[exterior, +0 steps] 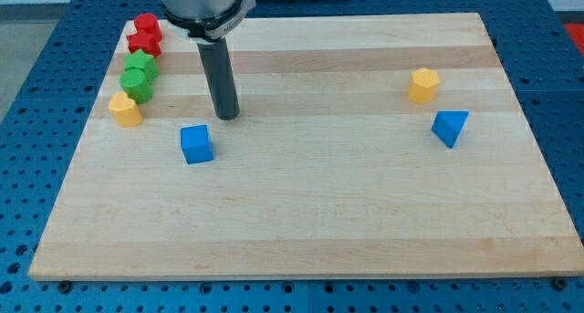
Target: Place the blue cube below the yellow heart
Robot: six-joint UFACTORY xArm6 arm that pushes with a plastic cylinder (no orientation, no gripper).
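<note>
Blue cube (196,144), one edge toward the view's bottom.

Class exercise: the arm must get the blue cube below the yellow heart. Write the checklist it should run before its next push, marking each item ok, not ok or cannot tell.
1. Blue cube in plain view: ok.
2. Yellow heart identified, at the view's left beside the green blocks: ok.
3. My tip apart from the cube, above and to its right: ok.
4. Cube already below the heart: not ok; it sits to the heart's lower right.
5. Path to the left free of other blocks: ok.
6. Yellow hexagonal block and blue triangular block far off: ok.
</note>
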